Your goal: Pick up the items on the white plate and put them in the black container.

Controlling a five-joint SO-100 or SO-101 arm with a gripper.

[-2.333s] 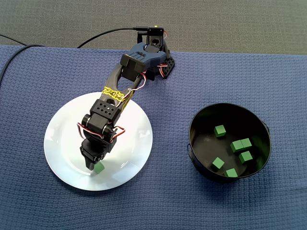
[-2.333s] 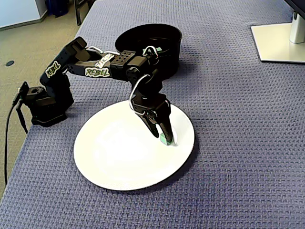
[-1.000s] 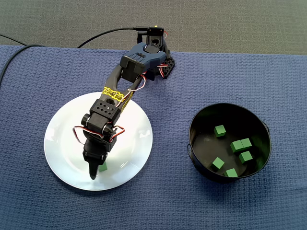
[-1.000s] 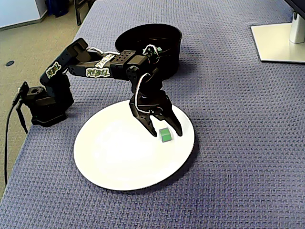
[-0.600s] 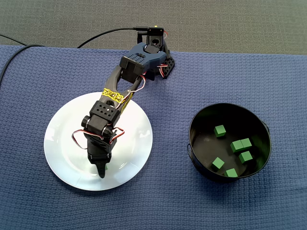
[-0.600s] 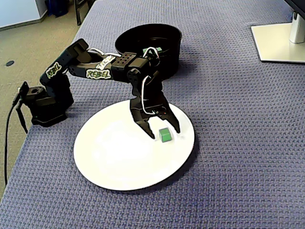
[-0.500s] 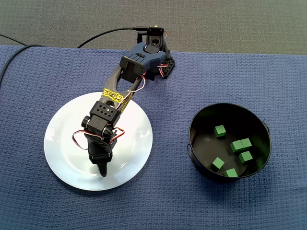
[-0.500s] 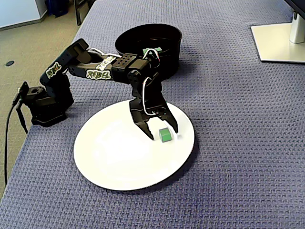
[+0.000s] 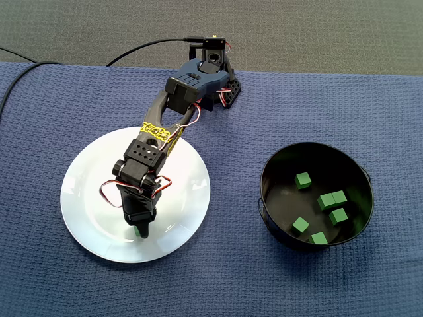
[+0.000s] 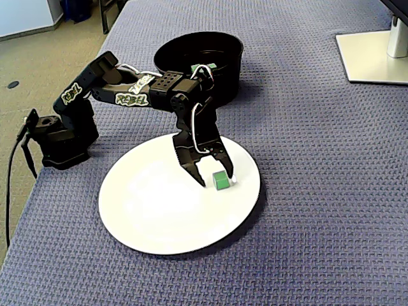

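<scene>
— How do the jaws stand?

— The gripper (image 10: pixel 215 180) points down at the plate with its jaws parted a moderate way, wider than the block between them. Nothing is gripped.

— And the block?

— The green cube (image 10: pixel 220 180) rests on the white plate (image 10: pixel 153 210) in the gap between the two fingertips. In a fixed view it lies closer to the right-hand finger, and a strip of bare plate shows between it and the left-hand one. Whether the right-hand finger touches it I cannot tell (tip and cube edge overlap from that angle).

— Which way does it point?

— It looks equal on every side, so it has no long axis to speak of. It sits flat, one side face turned toward the camera and a little to the left, the paler top face up.

— Does any view look straight down on it?

— Yes, but there the gripper (image 9: pixel 141 228) covers nearly all of it. Only a sliver of green peeks out under the fingertips, toward the plate's near edge.

— What lies beyond the jaws?

— The black container (image 9: pixel 264 198) stands well apart from them, off the plate to the right in that view, with six green blocks (image 9: pixel 303 179) on its floor. Plate, container and the arm's base (image 9: pixel 215 72) all sit on a blue woven cloth (image 9: pixel 59 99).
</scene>
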